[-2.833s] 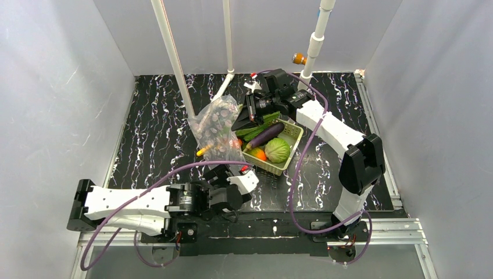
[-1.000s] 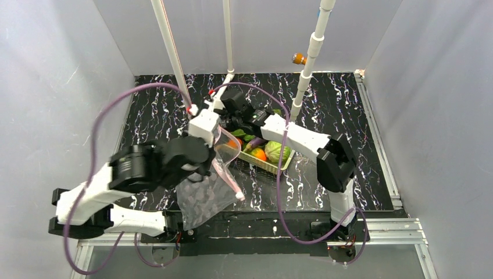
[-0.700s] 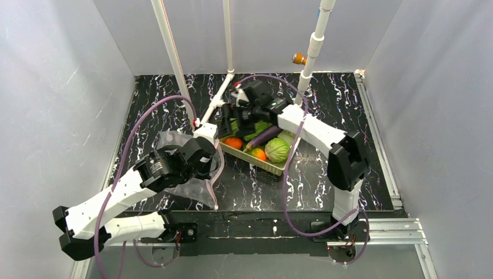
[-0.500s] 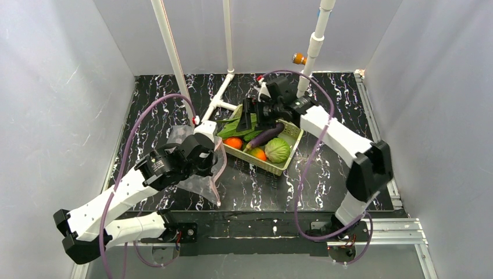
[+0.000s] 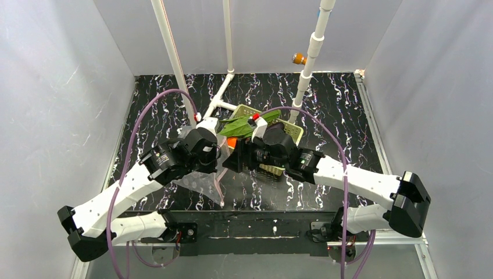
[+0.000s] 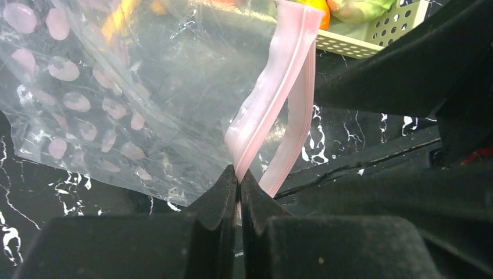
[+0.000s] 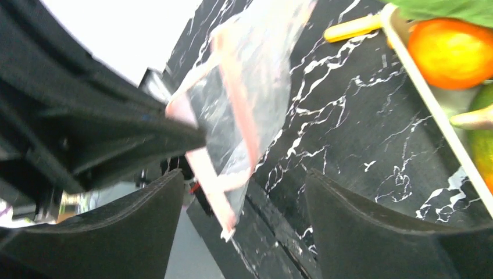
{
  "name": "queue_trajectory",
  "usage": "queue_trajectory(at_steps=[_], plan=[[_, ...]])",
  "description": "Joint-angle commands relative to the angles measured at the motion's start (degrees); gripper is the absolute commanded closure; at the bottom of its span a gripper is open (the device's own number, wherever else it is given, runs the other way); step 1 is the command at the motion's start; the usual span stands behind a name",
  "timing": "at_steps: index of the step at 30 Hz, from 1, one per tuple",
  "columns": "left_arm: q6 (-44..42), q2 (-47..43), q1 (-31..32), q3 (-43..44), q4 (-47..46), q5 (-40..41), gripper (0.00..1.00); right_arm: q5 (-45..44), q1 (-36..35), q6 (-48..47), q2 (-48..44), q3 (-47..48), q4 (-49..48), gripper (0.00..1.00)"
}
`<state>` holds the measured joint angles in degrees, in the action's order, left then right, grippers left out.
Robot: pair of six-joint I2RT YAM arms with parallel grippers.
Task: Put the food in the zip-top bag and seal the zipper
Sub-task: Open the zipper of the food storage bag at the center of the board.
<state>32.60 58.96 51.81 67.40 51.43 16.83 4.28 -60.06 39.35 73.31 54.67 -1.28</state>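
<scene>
My left gripper (image 6: 238, 174) is shut on one pink lip of the zipper (image 6: 273, 87) and holds the clear dotted zip-top bag (image 6: 116, 87) up off the table. The bag's mouth gapes, and its other lip hangs loose. My right gripper (image 7: 244, 180) is open, level with the bag's mouth, and the loose zipper strip (image 7: 203, 168) dangles between its fingers without touching them. In the top view both grippers meet in front of the basket (image 5: 293, 129). The green leaves (image 5: 244, 125) lie across it. A pale-green lump (image 6: 360, 9) may be the cabbage. The eggplant is hidden under my right arm.
The yellow-green slotted basket (image 7: 430, 99) also holds an orange fruit (image 7: 450, 52). A yellow-orange stick (image 7: 354, 26) lies on the table by its corner. White pipes (image 5: 174, 58) stand behind the basket. The table's near edge lies just below the hanging bag (image 5: 200, 180).
My right arm has swung from above the basket down and toward me, to the bag's mouth, and its jaws have opened wide. My left gripper has closed on the bag.
</scene>
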Motion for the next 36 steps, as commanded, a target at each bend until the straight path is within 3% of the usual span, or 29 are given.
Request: queue_trajectory(at_steps=[1,9,10,13,14,17,23,27,30,33,36], plan=[[2.6,-1.6,-0.4,2.1,0.8,-0.3,1.0,-11.0,-0.6,4.3,1.3,2.2,-3.8,0.23],[3.4,-1.2,-0.3,3.1,0.8,-0.5,1.0,-14.6,-5.1,4.8,6.7,6.9,0.1,0.42],[3.4,-1.4,-0.4,3.2,1.1,-0.2,1.0,-15.3,-5.6,4.6,7.0,7.4,0.9,0.5],[2.6,-2.2,-0.4,3.5,2.3,1.0,1.0,-15.1,-6.2,3.4,7.2,7.8,1.2,0.91],[2.0,-2.2,-0.4,3.6,3.1,1.4,1.0,-14.6,-6.2,3.3,7.2,8.2,2.0,0.98],[1.0,-1.8,-0.4,3.9,6.8,3.2,0.94,-11.4,-6.1,3.4,7.5,10.4,4.4,0.99],[-0.3,-4.6,-0.3,1.2,4.5,2.0,0.56,-3.5,-5.6,8.2,8.8,14.2,4.9,0.99],[-1.3,-5.2,-0.4,-0.1,3.4,2.0,0.5,-1.2,-5.1,10.5,9.5,15.4,4.9,0.99],[-2.1,-4.5,-0.3,0.5,4.3,1.9,0.52,0.4,-4.2,12.1,10.3,15.9,5.4,0.99],[-4.6,-3.6,-0.4,3.2,7.7,1.7,0.92,5.0,-2.3,11.5,11.9,15.8,4.5,0.99],[-5.5,-3.4,-0.4,7.6,11.6,4.1,1.0,9.1,-0.5,4.4,15.7,19.9,9.9,0.99]])
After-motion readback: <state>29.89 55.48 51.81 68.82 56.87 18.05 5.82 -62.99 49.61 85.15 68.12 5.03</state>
